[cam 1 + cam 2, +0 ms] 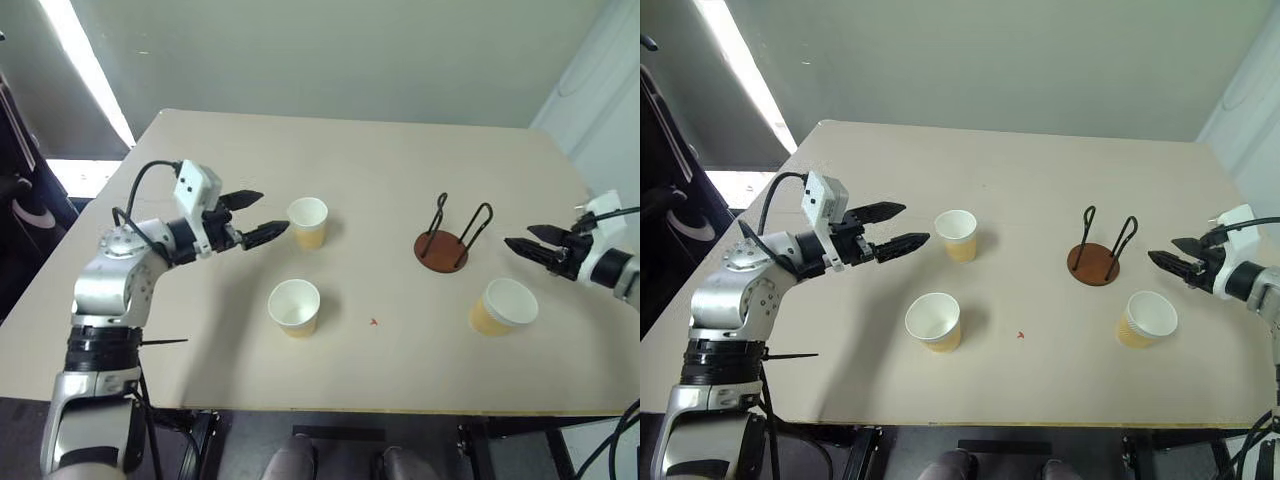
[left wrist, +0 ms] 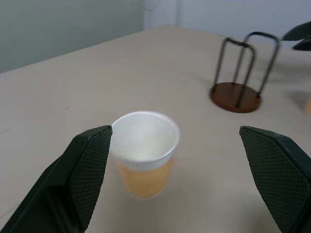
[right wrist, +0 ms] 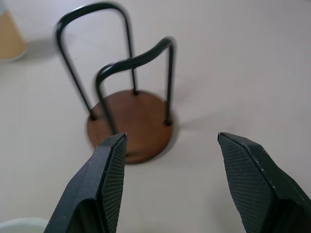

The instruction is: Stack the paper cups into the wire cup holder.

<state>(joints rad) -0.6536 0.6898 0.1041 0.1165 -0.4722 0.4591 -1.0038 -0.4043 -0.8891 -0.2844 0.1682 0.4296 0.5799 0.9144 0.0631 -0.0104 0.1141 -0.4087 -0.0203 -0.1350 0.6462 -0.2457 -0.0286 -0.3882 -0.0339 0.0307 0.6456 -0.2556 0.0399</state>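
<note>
Left gripper point(image 1: 256, 216), released with jaws wide, points level at the upright far paper cup point(image 1: 308, 222) just beyond its fingertips; right gripper point(image 1: 527, 240), released and empty, faces the wire cup holder point(image 1: 443, 249)

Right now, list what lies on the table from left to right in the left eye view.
Left gripper → middle cup and far cup, nearly level → wire cup holder → right-hand cup → right gripper.

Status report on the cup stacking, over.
Left gripper open, facing far cup. Right gripper open beside empty wire cup holder. Three cups loose, nothing blocking.
</note>
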